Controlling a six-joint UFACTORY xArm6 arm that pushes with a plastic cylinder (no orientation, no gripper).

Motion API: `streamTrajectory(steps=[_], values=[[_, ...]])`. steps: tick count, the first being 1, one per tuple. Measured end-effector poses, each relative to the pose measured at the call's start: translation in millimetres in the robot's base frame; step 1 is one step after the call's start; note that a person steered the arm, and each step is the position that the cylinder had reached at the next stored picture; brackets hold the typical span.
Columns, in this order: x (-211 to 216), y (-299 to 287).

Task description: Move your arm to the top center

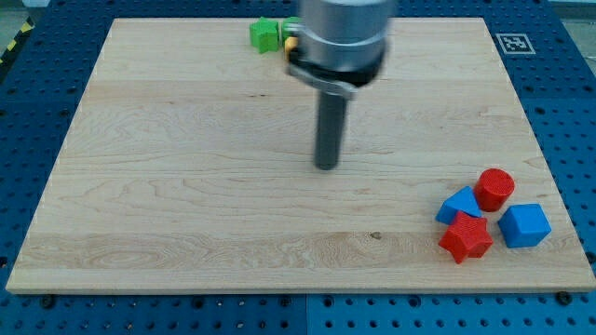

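Note:
My tip [326, 167] rests on the wooden board [186, 186] near its middle, slightly toward the view's right. The rod rises from it to the arm's grey body [340, 37] at the view's top centre. A green block [265, 34] sits at the view's top, just left of the arm's body, with a small yellow piece [291, 42] showing beside it, partly hidden by the arm. The tip is well below these blocks and far up-left of the blocks at the bottom right.
At the view's bottom right lie a red cylinder [494, 189], a blue block [458, 205], a red star-like block [465, 238] and a blue cube [524, 225], close together. A blue pegboard table [568, 112] surrounds the board.

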State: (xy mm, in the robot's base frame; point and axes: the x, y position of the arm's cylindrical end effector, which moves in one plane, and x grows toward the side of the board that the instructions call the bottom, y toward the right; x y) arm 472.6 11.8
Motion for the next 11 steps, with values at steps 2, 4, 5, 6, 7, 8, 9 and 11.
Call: streamTrajectory(steps=[2, 4, 5, 6, 7, 8, 9, 11], values=[[-12.3, -32.6], [-116.9, -131.6], [-188.6, -142.2], [-222.5, -153.2], [-271.2, -160.6], [-280.8, -136.9], [-280.3, -67.0], [-245.3, -8.8]])
